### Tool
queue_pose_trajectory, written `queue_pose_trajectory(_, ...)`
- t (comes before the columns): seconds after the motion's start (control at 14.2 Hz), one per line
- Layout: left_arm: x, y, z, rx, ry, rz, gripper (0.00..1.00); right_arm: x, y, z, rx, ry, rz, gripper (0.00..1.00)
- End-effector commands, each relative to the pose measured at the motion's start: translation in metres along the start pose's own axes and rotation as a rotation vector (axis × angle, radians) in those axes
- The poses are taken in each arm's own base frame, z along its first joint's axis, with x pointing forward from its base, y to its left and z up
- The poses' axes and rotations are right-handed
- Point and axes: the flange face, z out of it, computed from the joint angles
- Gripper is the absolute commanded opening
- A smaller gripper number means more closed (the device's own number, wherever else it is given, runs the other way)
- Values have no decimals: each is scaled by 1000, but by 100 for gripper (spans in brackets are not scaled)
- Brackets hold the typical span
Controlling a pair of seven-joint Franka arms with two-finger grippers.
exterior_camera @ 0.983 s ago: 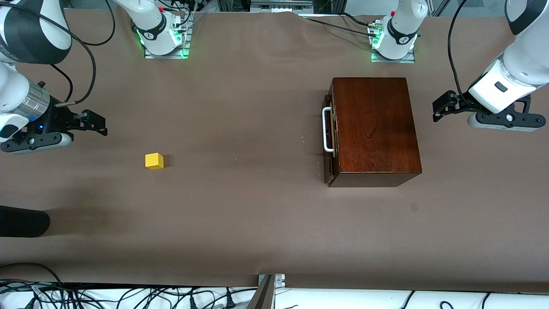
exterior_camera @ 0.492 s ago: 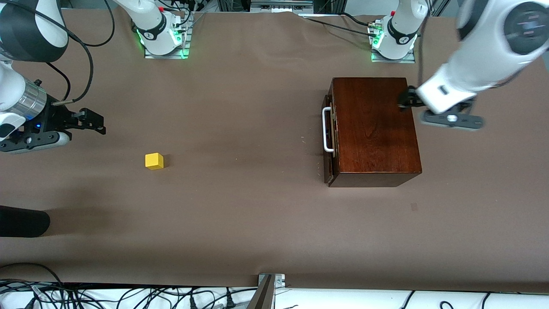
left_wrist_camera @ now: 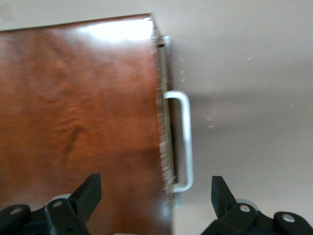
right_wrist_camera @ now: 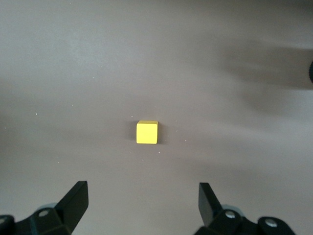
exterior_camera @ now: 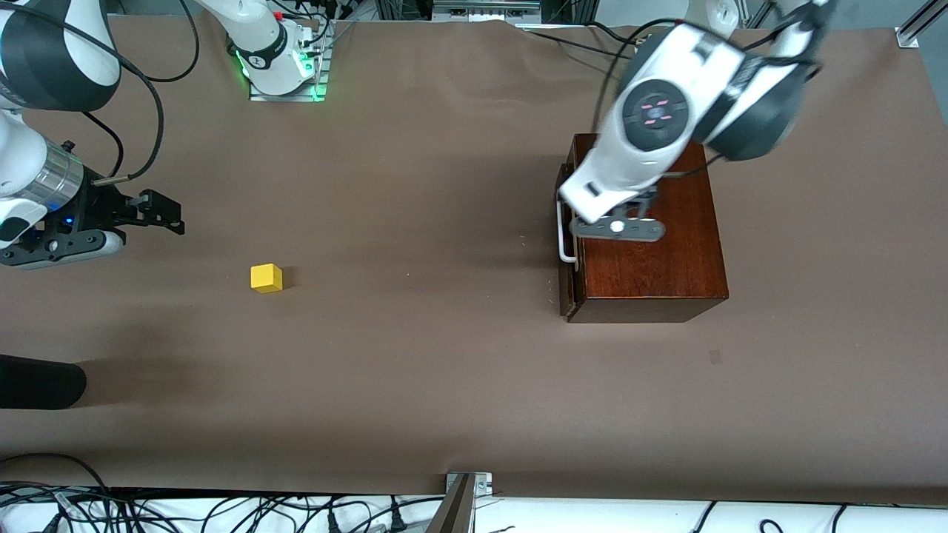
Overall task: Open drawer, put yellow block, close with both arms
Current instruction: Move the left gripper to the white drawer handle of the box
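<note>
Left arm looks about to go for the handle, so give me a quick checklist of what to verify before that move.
1. Drawer shut, front nearly flush with the wooden box: ok.
2. Left gripper open, fingers apart: ok.
3. Left gripper over the box's handle edge, handle showing between its fingers, not yet gripped: ok.
4. Handle free, nothing on or against it: ok.
5. Yellow block alone on the table toward the right arm's end, untouched: ok.
6. Right gripper open, waiting up over the table with the block in its view: ok.
</note>
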Motion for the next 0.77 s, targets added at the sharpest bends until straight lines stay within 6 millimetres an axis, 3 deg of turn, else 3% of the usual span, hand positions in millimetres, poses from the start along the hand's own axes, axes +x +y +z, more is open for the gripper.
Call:
queue_pose_trajectory(0.0, 8, 36, 25, 30, 27, -43, 100, 3, 3, -6, 13, -5, -10, 100)
queue_pose_trajectory(0.28, 2, 80, 75, 126, 72, -57, 100, 2, 6, -6, 12, -3, -30, 100)
queue_pose_trajectory(0.42, -9, 95, 90, 175, 88, -48, 100, 2, 6, -6, 12, -3, -30, 100)
queue_pose_trajectory(0.7, -11, 96, 101, 195, 79, -55, 100, 3, 6, -4, 12, -6, -30, 100)
